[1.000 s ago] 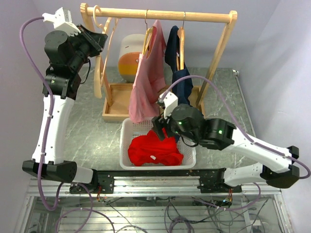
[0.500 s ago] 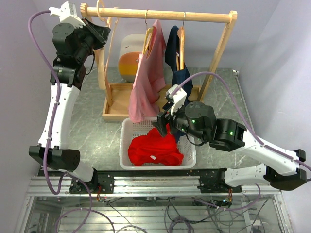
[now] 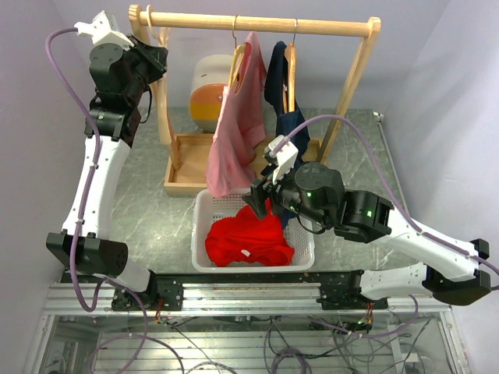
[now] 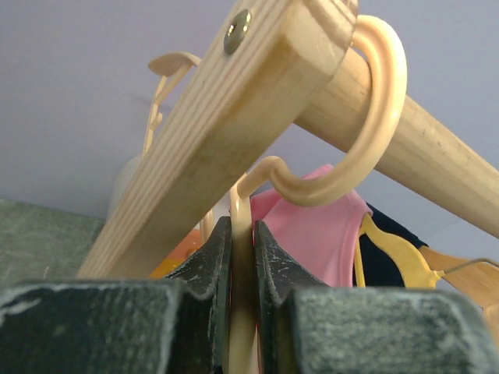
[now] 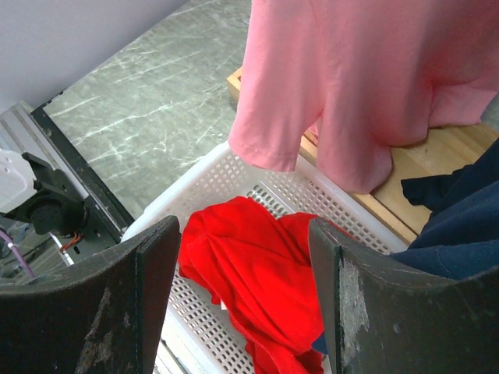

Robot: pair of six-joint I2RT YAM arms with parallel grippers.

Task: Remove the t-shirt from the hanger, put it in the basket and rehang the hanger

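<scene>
Left claw: my left claw [image 4: 242, 234] is up at the rack's left end. It is clamped tight on the neck of the cream hanger [image 4: 386, 101], one pad on each side, just under the hook.
Hanger: its hook is looped over the rail [image 4: 437, 156], right beside the slanted post [image 4: 210, 148]. The part below my pads is hidden from the wrist view.
Right claw: my right claw [image 5: 243, 234] stands wide apart with nothing between the fingers. It hangs above the basket [image 5: 234, 175], toward the middle of its far edge in the top view.
Red shirt: the red shirt [image 5: 257, 265] lies crumpled in the basket, on no hanger, directly beneath my right claw and not touching it.
Basket: white and perforated, it sits on the table [image 5: 156, 86] just in front of the rack's wooden base.
Pink shirt: the pink shirt [image 5: 351, 78] is on its own hanger at mid-rail, its hem hanging over the basket's far rim.
Navy garment: the navy garment [image 5: 468, 218] hangs to the right of the pink shirt. Its lower part is close beside my right claw.
</scene>
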